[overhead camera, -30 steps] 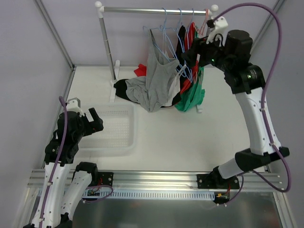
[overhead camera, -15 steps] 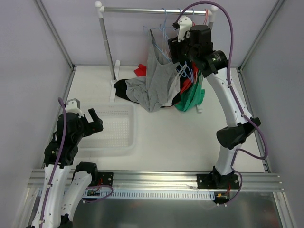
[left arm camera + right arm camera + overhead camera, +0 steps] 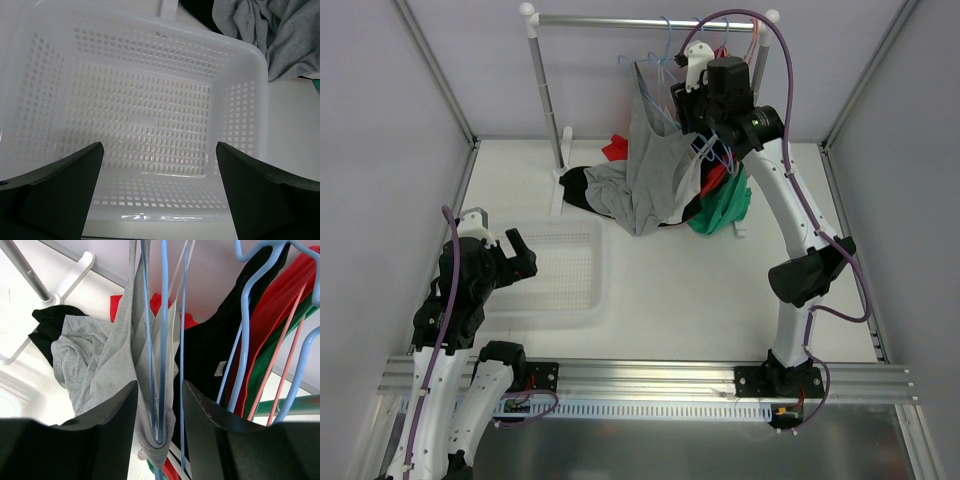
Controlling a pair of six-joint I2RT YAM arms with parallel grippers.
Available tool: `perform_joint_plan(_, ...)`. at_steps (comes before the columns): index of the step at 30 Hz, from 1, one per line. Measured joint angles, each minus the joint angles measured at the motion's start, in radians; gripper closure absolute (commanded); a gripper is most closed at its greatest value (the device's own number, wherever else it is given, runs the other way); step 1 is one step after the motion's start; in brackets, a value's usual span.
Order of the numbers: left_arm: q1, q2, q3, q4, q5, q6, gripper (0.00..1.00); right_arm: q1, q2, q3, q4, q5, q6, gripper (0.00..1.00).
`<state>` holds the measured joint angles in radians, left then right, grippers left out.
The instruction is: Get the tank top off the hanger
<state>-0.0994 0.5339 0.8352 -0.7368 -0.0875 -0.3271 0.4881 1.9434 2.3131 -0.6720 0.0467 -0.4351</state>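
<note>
The grey tank top (image 3: pixel 645 180) hangs from a light blue hanger (image 3: pixel 665 75) on the rail and trails down onto the table. In the right wrist view its strap (image 3: pixel 150 405) wraps the blue hanger wire (image 3: pixel 162 340). My right gripper (image 3: pixel 160 410) is open, with one finger on each side of that strap and wire; I cannot tell if they touch. In the top view it (image 3: pixel 695 100) sits high by the rail. My left gripper (image 3: pixel 160 190) is open and empty over the white basket (image 3: pixel 240 55), at the left of the top view (image 3: pixel 520 255).
The clothes rail (image 3: pixel 640 20) stands at the back on a white post (image 3: pixel 548 100). Black, red and green tops (image 3: pixel 725 205) hang on blue and pink hangers right of the grey one. A black garment (image 3: pixel 575 185) lies by the rack foot. The basket (image 3: pixel 570 300) stands front left.
My right arm has swung left along the rail from its right end to the grey top's hanger. The left arm has not moved.
</note>
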Motion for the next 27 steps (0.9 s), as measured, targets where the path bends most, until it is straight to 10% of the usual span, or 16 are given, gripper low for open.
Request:
perform_joint_plan(15,0.0,0.001,0.0,0.0,0.001,0.0,0.01,0.0,0.002,0.0,0.037,-0.058,0.032,1.0)
perform_joint_plan(27,0.0,0.003,0.0,0.0,0.009,0.0,0.01,0.014,-0.004,0.0,0.069,-0.088,0.102,1.0)
